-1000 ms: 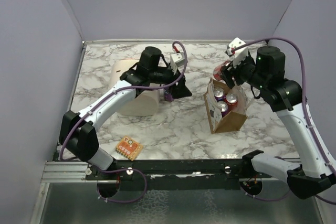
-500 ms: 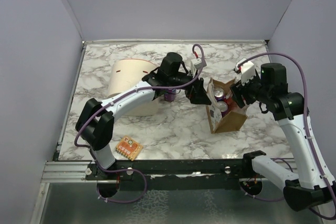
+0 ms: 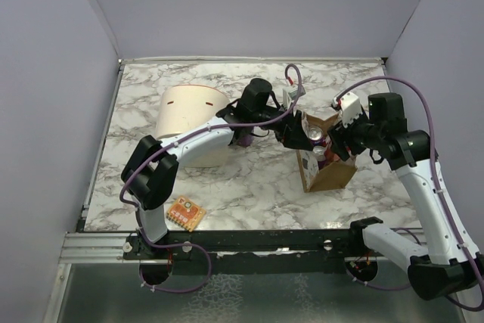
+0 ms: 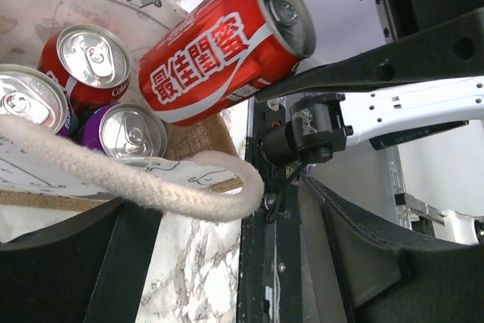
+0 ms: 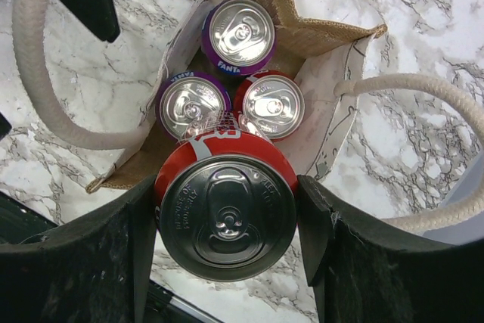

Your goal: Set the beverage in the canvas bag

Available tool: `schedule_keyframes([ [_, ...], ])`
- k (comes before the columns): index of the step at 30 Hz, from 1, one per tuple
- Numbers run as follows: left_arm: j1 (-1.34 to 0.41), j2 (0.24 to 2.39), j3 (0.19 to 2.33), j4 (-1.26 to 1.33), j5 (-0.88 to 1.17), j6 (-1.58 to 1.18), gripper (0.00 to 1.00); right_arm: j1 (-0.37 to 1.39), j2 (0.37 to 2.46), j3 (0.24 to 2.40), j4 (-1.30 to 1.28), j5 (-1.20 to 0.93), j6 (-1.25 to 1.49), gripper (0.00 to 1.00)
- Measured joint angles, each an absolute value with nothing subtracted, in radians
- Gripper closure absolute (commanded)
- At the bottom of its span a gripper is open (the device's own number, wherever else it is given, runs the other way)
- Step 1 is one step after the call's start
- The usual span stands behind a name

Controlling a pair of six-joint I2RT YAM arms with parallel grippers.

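Your right gripper (image 5: 227,249) has its fingers clamped on both sides of the red can (image 4: 227,47), holding it over the mouth of the canvas bag (image 3: 333,175) where three cans (image 5: 240,32) stand, while your left gripper (image 4: 234,262) sits spread wide by a rope handle (image 4: 151,183), gripping nothing.

Left arm (image 3: 189,140), right arm (image 3: 432,198): white link shells, black joint housings, purple cables (image 3: 397,78) looped alongside, matte black pincer fingers (image 5: 340,270).
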State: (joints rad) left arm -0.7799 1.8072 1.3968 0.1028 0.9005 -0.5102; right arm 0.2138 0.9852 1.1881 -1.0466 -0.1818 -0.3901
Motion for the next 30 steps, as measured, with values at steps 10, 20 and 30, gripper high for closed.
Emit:
schedule_keyframes([
  [10,-0.781,1.818,1.399,0.14,0.902,-0.553,0.75,0.214,1.025,1.188,-1.047,-0.218,-0.394,0.88],
  [20,-0.781,1.818,1.399,0.124,0.91,-0.52,1.0,0.214,1.005,1.188,-1.117,-0.234,-0.428,0.89],
  [30,-0.781,1.818,1.414,0.032,0.912,-0.418,1.0,0.214,1.002,1.174,-1.191,-0.28,-0.487,0.89],
])
